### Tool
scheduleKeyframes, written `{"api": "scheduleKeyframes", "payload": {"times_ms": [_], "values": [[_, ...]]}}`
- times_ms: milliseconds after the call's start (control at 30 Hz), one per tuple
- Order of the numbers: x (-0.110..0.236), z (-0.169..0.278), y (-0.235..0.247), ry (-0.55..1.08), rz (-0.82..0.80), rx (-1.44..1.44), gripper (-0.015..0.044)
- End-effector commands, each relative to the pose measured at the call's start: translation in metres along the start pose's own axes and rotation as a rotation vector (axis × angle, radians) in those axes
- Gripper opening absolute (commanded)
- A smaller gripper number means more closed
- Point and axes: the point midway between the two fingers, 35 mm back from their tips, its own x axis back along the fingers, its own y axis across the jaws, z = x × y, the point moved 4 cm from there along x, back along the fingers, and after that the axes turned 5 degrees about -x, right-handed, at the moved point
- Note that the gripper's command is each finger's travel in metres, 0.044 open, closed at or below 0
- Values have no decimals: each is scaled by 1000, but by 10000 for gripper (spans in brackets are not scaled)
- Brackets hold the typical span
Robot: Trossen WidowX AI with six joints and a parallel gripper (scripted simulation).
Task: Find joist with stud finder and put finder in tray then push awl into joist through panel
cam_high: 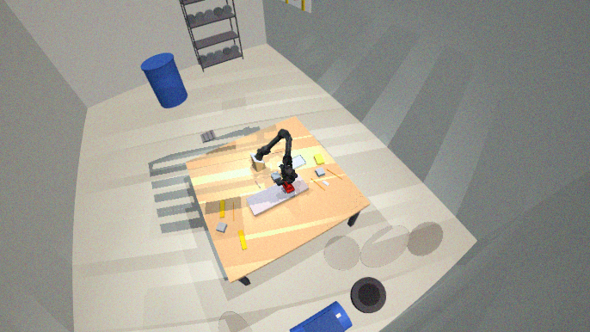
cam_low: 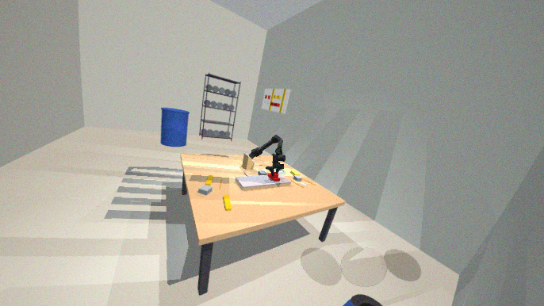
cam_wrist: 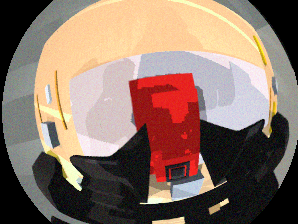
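Observation:
My gripper [cam_high: 287, 182] [cam_low: 274, 174] [cam_wrist: 169, 123] is shut on the red stud finder [cam_high: 289, 188] [cam_low: 273, 177] [cam_wrist: 172, 122]. The stud finder is over the right part of the pale floor panel [cam_high: 267, 202] [cam_low: 251, 182] [cam_wrist: 97, 112], on it or just above it; I cannot tell which. Its small dark screen [cam_wrist: 177, 172] faces the wrist camera. The pale tray [cam_high: 299, 162] lies behind the panel, partly hidden by the arm. A thin small item [cam_high: 258, 184], perhaps the awl, lies behind the panel's left part. The joist is hidden.
A grey block [cam_high: 275, 176] [cam_low: 262, 173] lies just behind the panel. A wooden block [cam_high: 258, 164] [cam_low: 247, 162] stands near the arm's base. Yellow bars [cam_high: 222, 208] [cam_high: 242, 240] and a grey block [cam_high: 221, 227] lie left. A yellow block [cam_high: 318, 159], another grey block [cam_high: 320, 172] and thin sticks lie right.

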Motion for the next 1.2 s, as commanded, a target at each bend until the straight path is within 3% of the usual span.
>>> {"api": "scheduleKeyframes", "payload": {"times_ms": [0,1167], "values": [[0,0,10,1,-4,7,0],[0,5,65,1,-7,7,0]]}}
